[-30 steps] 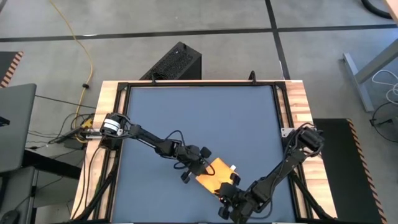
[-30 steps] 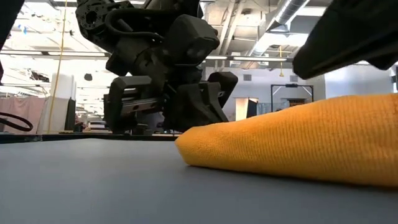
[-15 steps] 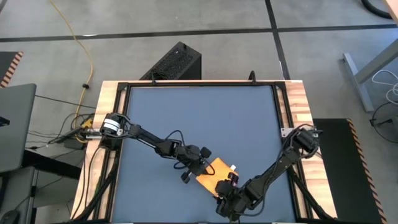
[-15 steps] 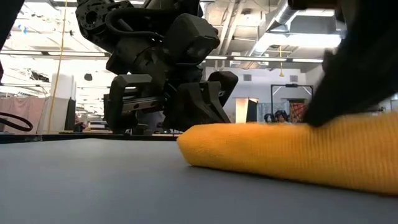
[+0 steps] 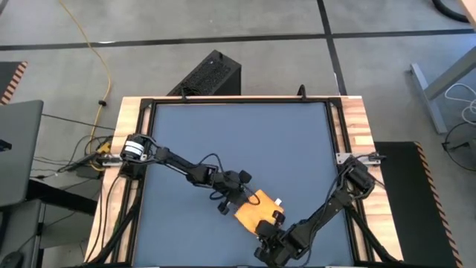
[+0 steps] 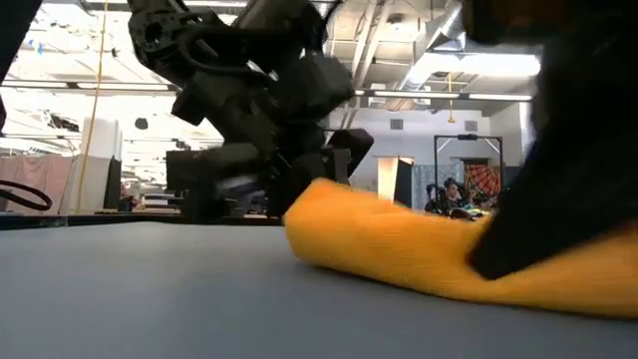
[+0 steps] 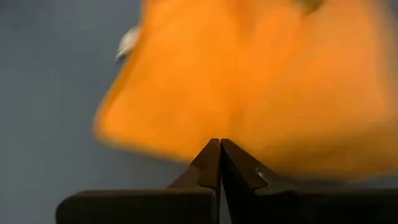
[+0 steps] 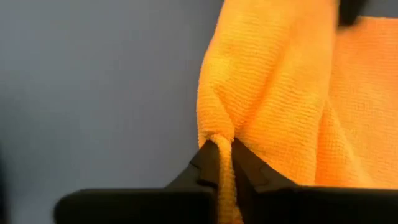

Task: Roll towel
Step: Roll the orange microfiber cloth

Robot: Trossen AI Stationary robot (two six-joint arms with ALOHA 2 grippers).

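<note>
Pinching towel (image 8: 273,93) edge: right gripper (image 8: 222,149) (left gripper (image 7: 220,144) closed).

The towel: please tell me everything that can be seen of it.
The towel is a small yellow-orange cloth of soft, finely ribbed weave, folded into a thick bundle near the table's front edge. A tiny white tag shows at one side. The right gripper pinches a fold; the shut left gripper is at its other edge.

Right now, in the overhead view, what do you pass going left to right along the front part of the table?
Left gripper, shut at the towel's left edge → towel → right gripper, pinching the towel's fold → wooden right edge of the table.
</note>
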